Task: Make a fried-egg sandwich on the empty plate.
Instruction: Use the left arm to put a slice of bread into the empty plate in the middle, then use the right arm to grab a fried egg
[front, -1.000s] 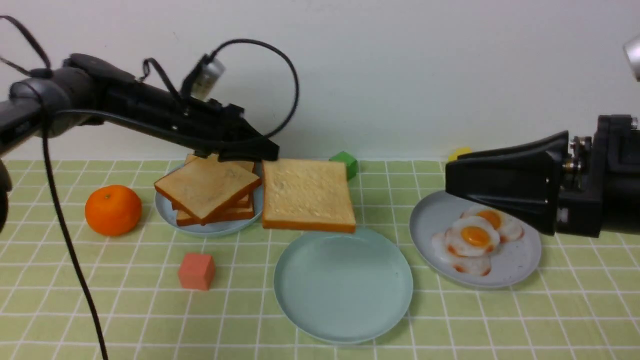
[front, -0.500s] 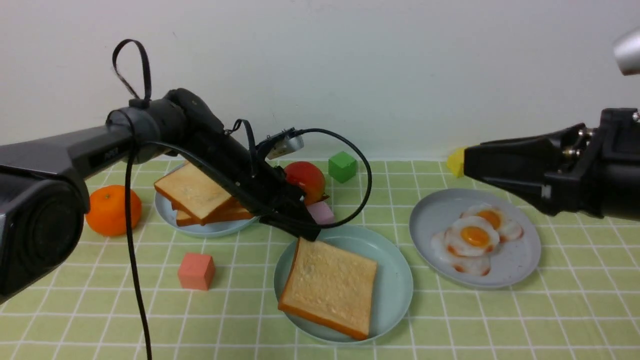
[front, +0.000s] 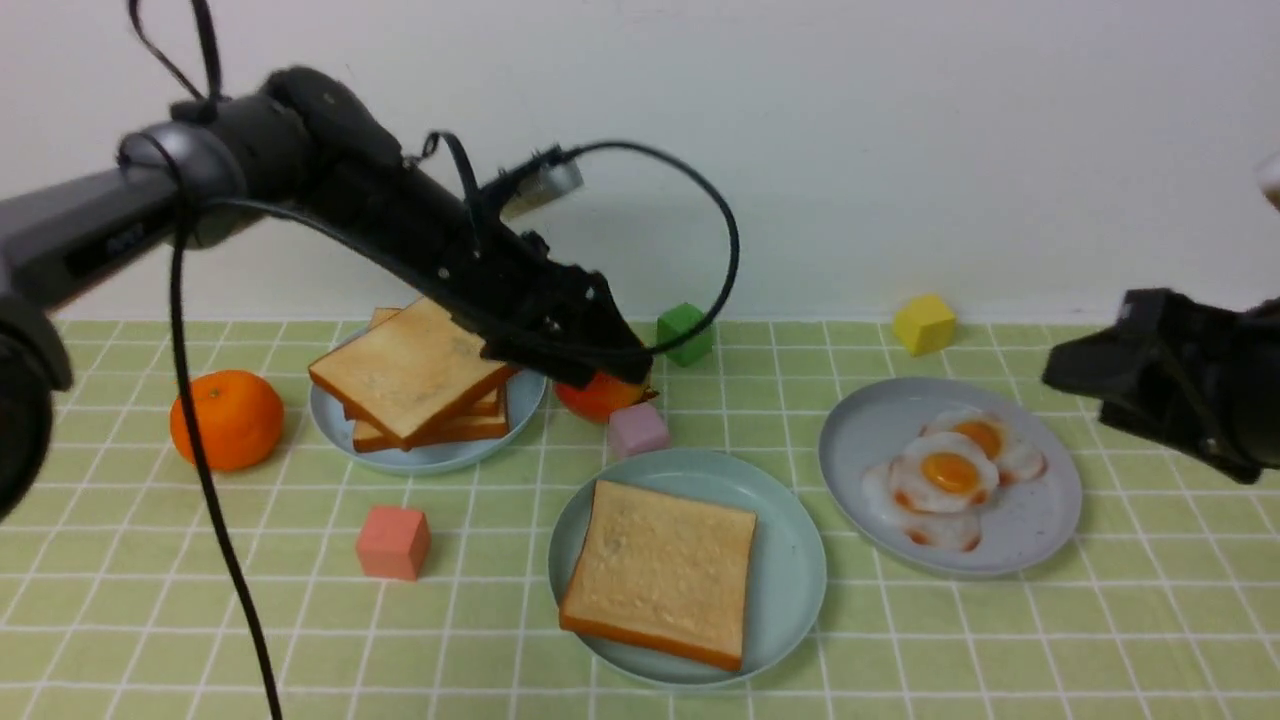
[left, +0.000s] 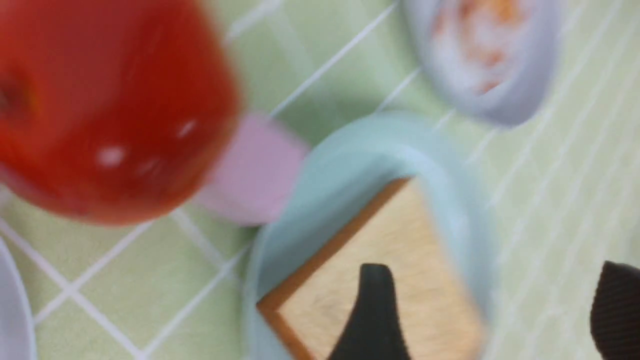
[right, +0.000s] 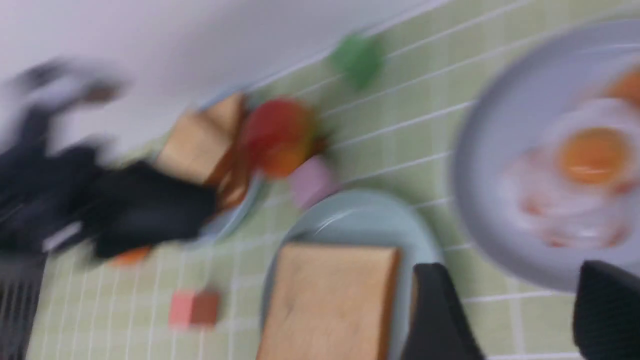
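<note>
One toast slice (front: 660, 568) lay flat on the mint plate (front: 790, 560). The fried eggs (front: 948, 475) lay right of this plate, nearest the right end effector (right: 512, 272), which was spread open and empty like the left end effector (left: 492, 267).

Left arm (front: 400, 235) is being shown matte black; looped black cable (front: 735, 245) and silver connector (front: 548, 182) are being carried; left hand (left: 495, 270) fingers (left: 372, 310) black.
</note>
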